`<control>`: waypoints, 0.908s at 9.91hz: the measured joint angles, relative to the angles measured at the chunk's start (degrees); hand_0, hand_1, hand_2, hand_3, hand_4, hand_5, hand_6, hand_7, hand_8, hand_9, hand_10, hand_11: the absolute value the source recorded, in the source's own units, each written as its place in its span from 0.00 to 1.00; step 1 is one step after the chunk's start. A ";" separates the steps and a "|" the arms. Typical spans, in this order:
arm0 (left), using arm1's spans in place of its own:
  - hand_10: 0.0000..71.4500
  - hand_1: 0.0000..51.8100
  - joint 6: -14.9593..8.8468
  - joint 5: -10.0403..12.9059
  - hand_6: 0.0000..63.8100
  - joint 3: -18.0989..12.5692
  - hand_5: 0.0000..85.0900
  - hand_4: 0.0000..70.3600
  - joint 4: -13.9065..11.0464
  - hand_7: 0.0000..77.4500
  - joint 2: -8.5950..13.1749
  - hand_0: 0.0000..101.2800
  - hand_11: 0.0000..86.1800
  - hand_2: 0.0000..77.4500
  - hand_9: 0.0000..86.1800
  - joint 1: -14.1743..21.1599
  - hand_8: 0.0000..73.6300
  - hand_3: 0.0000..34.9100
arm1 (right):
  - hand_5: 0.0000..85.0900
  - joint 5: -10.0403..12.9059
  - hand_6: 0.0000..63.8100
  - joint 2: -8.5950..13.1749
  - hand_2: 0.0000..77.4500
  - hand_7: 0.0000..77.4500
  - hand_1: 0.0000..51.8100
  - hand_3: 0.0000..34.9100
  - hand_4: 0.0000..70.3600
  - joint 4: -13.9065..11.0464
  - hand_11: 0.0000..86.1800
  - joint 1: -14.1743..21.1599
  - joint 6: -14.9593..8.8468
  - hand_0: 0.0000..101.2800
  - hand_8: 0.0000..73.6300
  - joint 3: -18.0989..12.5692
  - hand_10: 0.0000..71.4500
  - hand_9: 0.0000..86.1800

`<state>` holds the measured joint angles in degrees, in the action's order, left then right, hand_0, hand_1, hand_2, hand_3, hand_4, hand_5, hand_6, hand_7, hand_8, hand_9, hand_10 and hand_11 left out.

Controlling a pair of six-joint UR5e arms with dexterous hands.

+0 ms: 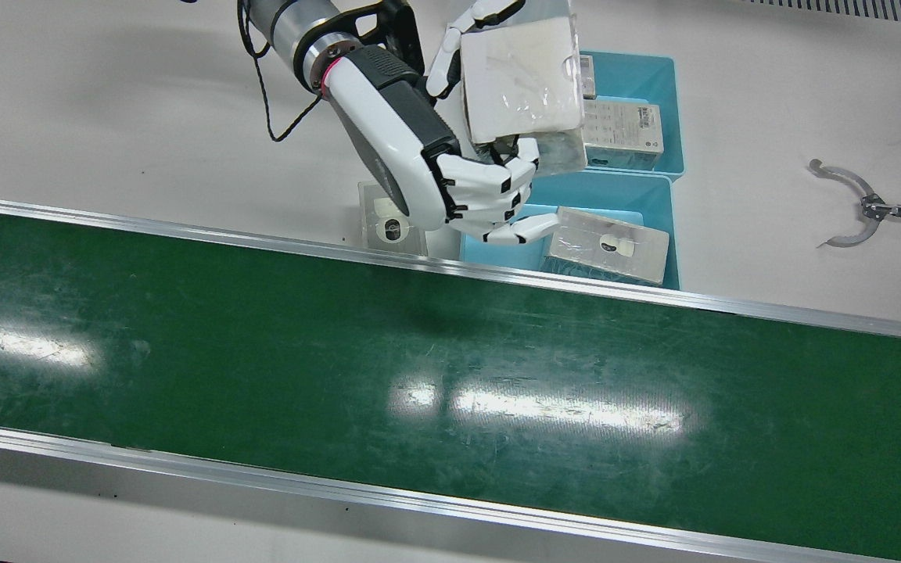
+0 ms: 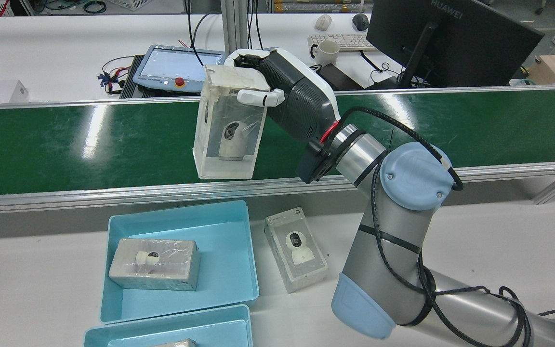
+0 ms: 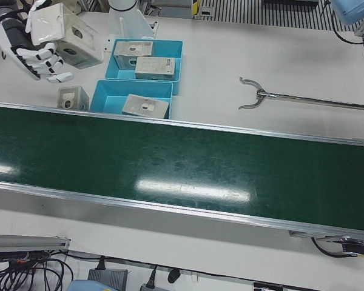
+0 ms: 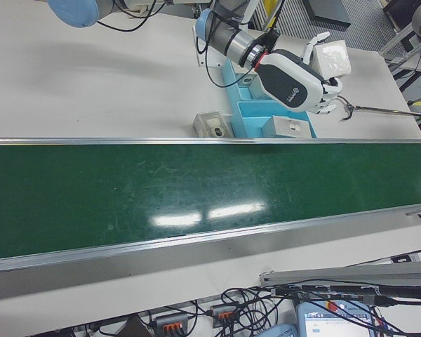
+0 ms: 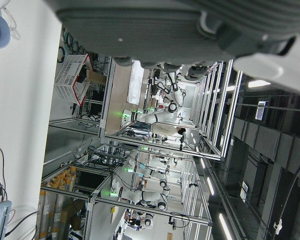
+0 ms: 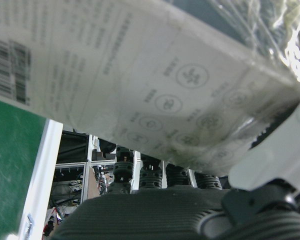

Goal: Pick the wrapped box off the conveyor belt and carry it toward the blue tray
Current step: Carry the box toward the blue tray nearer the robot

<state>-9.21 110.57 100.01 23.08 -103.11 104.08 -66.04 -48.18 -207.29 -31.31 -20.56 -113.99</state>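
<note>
Right hand is clamped on the wrapped box, fingers curled round one end and one more across the opposite side. Box is held clear of the green conveyor belt, in the air over the table side of the belt rail, above the near blue tray. That tray holds another wrapped box; the far tray has more boxes. A further box lies on the table just beside the near tray. Left hand: only its underside shows in its own camera, can't tell finger state. A reach tool lies on the table well apart.
</note>
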 joint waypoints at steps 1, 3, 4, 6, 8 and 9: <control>0.00 0.00 0.00 0.00 0.00 0.00 0.01 0.00 0.00 0.01 0.00 0.00 0.00 0.01 0.00 0.00 0.01 0.00 | 0.64 0.35 0.68 -0.10 0.37 0.89 0.00 0.00 0.57 -1.75 0.36 2.24 -1.18 0.42 0.65 -0.63 0.31 0.80; 0.00 0.00 0.00 0.00 0.00 0.00 0.01 0.00 0.00 0.01 0.00 0.00 0.00 0.01 0.01 0.00 0.01 0.00 | 0.65 0.67 0.68 -0.68 0.36 0.89 0.00 0.00 0.56 -4.05 0.29 5.08 -3.11 0.43 0.56 -1.07 0.24 0.72; 0.00 0.00 0.00 0.00 0.00 0.00 0.01 0.00 0.00 0.01 0.00 0.00 0.00 0.01 0.01 0.00 0.01 0.00 | 0.67 0.70 0.68 -0.89 0.36 0.89 0.00 0.16 0.55 -4.63 0.24 5.79 -3.45 0.45 0.47 -1.13 0.21 0.64; 0.01 0.00 0.00 0.00 0.00 0.00 0.01 0.00 0.00 0.01 0.00 0.00 0.00 0.01 0.00 0.00 0.00 0.00 | 0.76 0.65 0.68 -1.32 0.34 0.93 0.00 0.43 0.38 -5.40 0.11 7.49 -3.74 0.45 0.05 -1.32 0.08 0.34; 0.00 0.00 0.00 0.00 0.00 0.00 0.01 0.00 0.00 0.01 0.00 0.00 0.00 0.01 0.00 0.00 0.01 0.00 | 0.67 0.65 0.50 -1.82 0.30 0.88 0.03 0.55 0.30 -5.62 0.06 9.57 -3.87 0.45 0.00 -1.49 0.02 0.18; 0.00 0.00 0.00 0.00 0.00 0.00 0.01 0.00 0.00 0.01 0.00 0.00 0.00 0.01 0.00 0.00 0.01 0.00 | 0.53 0.65 0.38 -1.95 0.22 0.63 0.31 0.68 0.30 -5.64 0.05 10.23 -3.89 0.46 0.00 -1.49 0.04 0.02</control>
<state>-9.21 110.57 100.01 23.08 -103.11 104.08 -65.39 -50.12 -212.93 -21.09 -24.45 -115.48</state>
